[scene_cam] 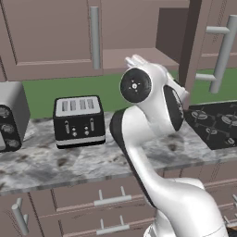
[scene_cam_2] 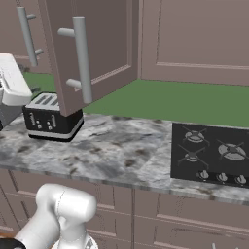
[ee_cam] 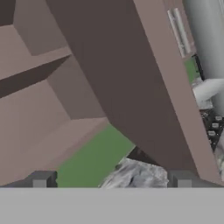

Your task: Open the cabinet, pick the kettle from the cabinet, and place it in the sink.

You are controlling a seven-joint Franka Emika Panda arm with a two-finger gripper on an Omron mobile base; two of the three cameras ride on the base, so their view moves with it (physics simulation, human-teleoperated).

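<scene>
The cabinet (scene_cam: 51, 32) hangs above the counter. Its left door is shut, with a grey bar handle (scene_cam: 95, 37). Its right door (scene_cam_2: 97, 48) is swung wide open, and its long handle (scene_cam_2: 81, 58) faces outward. The bare shelf (scene_cam: 139, 58) shows inside the open half. In the hand view my gripper (ee_cam: 111, 181) is open with nothing between its fingertips (ee_cam: 41, 179). It sits just below and in front of the open compartment (ee_cam: 43, 109), beside the door's edge (ee_cam: 131, 87). The kettle and the sink are out of view.
A black toaster (scene_cam: 78, 120) stands on the grey marbled counter (scene_cam: 55, 162) under the cabinet, with a silver appliance (scene_cam: 9, 115) to its left. A black stovetop (scene_cam_2: 214, 155) lies to the right. Drawers with horizontal handles (scene_cam: 112, 200) run below.
</scene>
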